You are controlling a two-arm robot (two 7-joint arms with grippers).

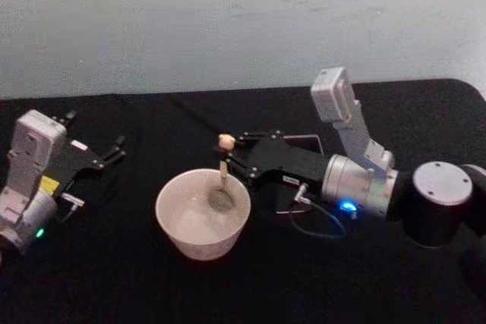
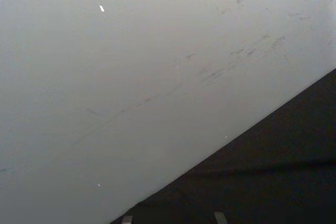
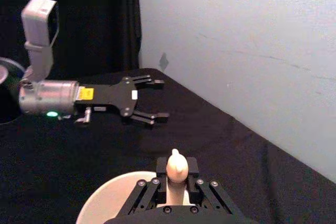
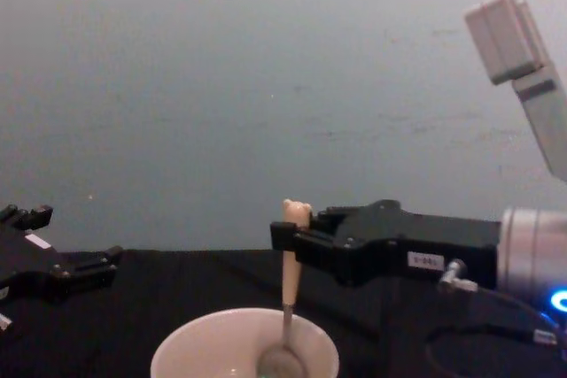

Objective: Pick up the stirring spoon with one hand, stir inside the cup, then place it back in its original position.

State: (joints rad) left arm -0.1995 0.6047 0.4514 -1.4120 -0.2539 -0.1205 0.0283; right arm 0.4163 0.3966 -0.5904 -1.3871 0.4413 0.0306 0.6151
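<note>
The cream-white cup (image 1: 202, 214) stands on the black table in front of me. My right gripper (image 1: 228, 158) reaches in from the right and is shut on the stirring spoon (image 1: 223, 176) near its beige bear-head top. The spoon hangs upright with its steel bowl (image 4: 281, 363) down inside the cup (image 4: 244, 347). In the right wrist view the bear head (image 3: 176, 165) pokes up between the shut fingers, above the cup rim (image 3: 113, 198). The dark grey square holder (image 1: 313, 142) sits behind the right arm, mostly hidden by it. My left gripper (image 1: 114, 149) rests open at the far left.
A black cable (image 1: 315, 225) hangs in a loop from the right wrist. A pale wall runs behind the table's far edge. Bare black table lies between the cup and the left arm (image 1: 34, 180).
</note>
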